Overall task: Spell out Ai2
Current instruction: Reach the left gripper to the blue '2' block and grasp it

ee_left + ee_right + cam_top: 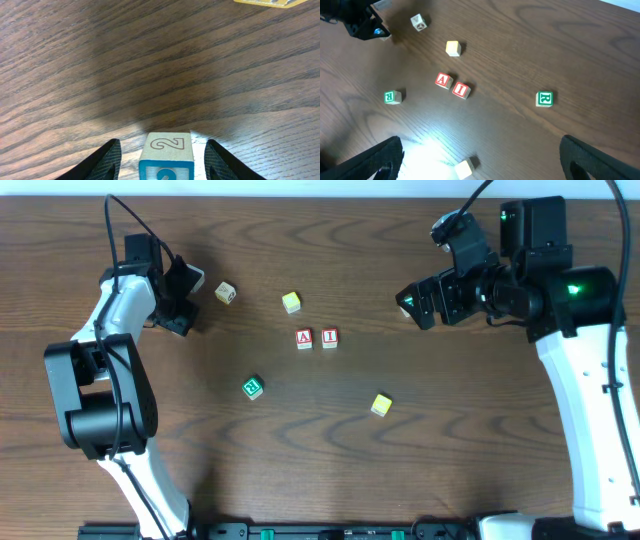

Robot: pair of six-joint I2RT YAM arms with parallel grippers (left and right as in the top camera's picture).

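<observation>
Overhead, the red A block (304,339) and the red I block (329,338) were seen side by side near the middle of the table (460,450), just apart, with A toward the left arm. Between that pair and the left gripper (184,302) a cream lettered block (226,293) and a plain yellow block (291,302) were placed. A green block (253,387) and a second yellow block (381,404) lay nearer the arms' bases. A second green block (544,99), marked R, was shown by the right wrist camera.

The 2 block (166,152) was hidden from above by the left gripper, at the left of the table, well apart from the red pair. From the left wrist it was found standing flat between the spread fingers (107,162), with wood showing at each side, so nothing was gripped. A blue 2 was turned upward and an outlined 2 toward the camera; as it was a cube, no long axis could be told.

The right gripper (480,150) was held wide above the table, with nothing between its fingers
</observation>
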